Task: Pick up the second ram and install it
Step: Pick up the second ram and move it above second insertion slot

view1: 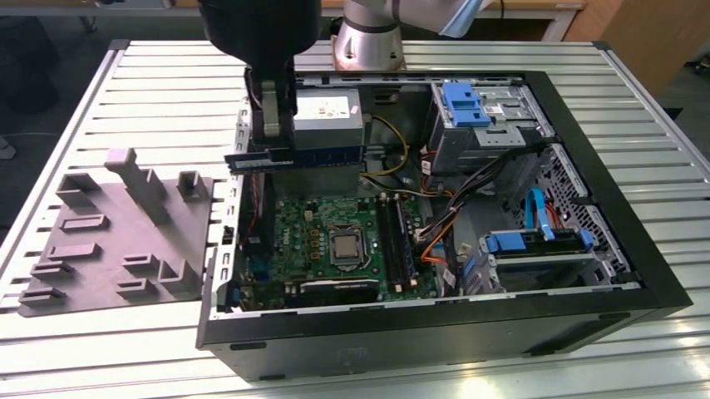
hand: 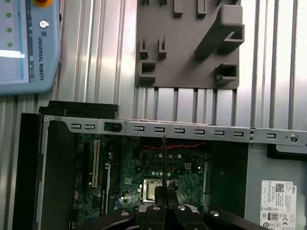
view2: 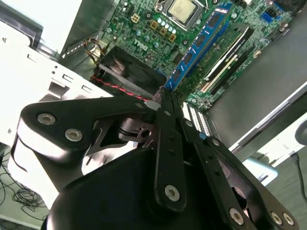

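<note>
The second ram (view1: 299, 157) is held in the air by the gripper (view1: 269, 148), whose fingers are closed narrowly on the stick, apparently near its middle. The stick is kept level and on edge, above the far-left part of the open computer case (view1: 444, 332), just in front of the power supply (view1: 327, 112) and clear of the motherboard (view1: 305, 224) below it. It is well apart from the memory slots (view1: 397, 237), which lie nearer the middle of the case.

In the second wrist view the stick (view2: 199, 45) is seen running out from the closed gripper (view2: 162, 103) over the green board. In the first wrist view it (hand: 163, 158) is seen edge-on as a thin line rising from the gripper (hand: 164, 194).

The grey tray (view1: 111, 249) is set on the table (view1: 166, 83) beside the case's left wall.
</note>
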Available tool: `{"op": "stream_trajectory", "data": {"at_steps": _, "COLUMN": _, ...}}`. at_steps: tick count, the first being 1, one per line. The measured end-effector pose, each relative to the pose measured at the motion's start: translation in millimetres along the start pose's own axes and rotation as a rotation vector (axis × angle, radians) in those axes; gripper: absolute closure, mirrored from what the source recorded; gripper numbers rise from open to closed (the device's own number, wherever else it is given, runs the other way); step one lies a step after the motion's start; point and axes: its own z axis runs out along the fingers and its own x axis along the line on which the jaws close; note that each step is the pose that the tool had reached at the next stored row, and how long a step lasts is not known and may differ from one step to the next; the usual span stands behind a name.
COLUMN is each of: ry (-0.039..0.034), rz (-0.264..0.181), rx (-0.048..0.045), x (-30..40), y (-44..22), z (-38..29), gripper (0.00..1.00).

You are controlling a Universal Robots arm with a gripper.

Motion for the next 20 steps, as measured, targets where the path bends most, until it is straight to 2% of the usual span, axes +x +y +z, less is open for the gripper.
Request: {"op": "stream_trajectory", "data": {"at_steps": 20, "ry": 0.0000, "rz": 0.000, "rx": 0.0000, "x": 1.3, "y": -31.8, "z": -0.2, "gripper": 0.89}}
